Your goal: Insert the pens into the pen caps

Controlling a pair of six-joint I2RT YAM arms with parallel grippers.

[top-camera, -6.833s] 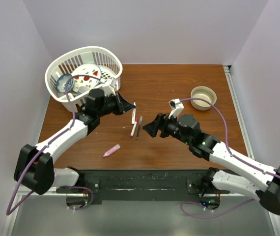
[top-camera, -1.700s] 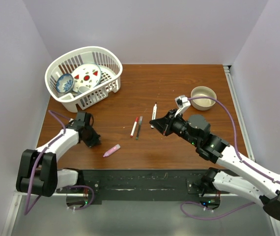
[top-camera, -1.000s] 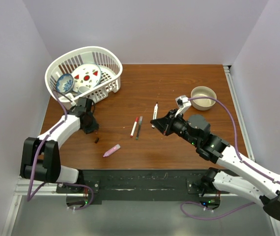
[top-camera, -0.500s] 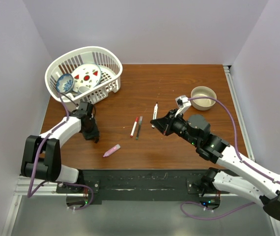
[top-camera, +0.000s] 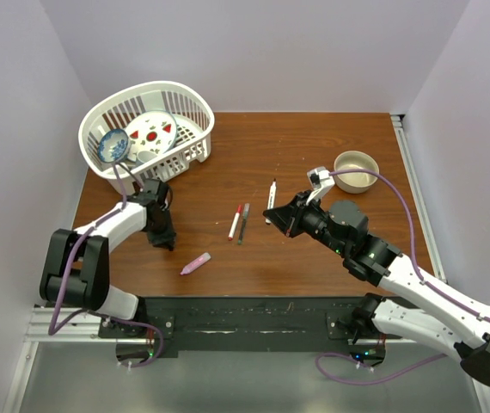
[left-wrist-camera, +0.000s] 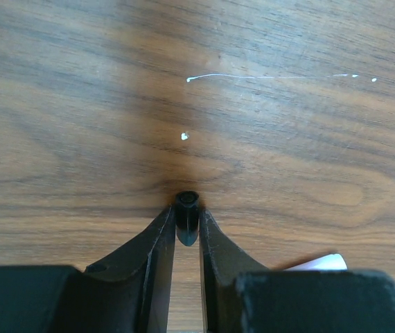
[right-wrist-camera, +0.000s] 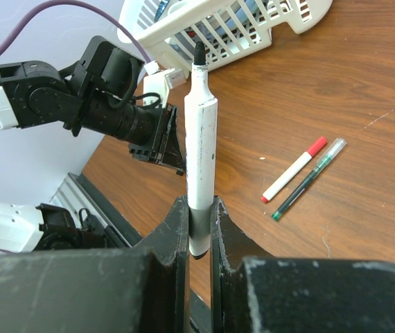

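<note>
Pen cap [left-wrist-camera: 186, 215] sits between my still part-open left jaws, white pen [right-wrist-camera: 201, 139] in my right jaws; next I align tip with mouth.

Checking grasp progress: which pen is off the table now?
The white pen with the bare black tip, clamped in the right gripper; the red-ended pen, dark pen and pink pen lie on the table.

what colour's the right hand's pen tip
Black pen tip, clearest in the right wrist view.

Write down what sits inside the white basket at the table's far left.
A blue patterned bowl and a white plate with red marks sit inside the basket. Anything beneath them is covered.
</note>
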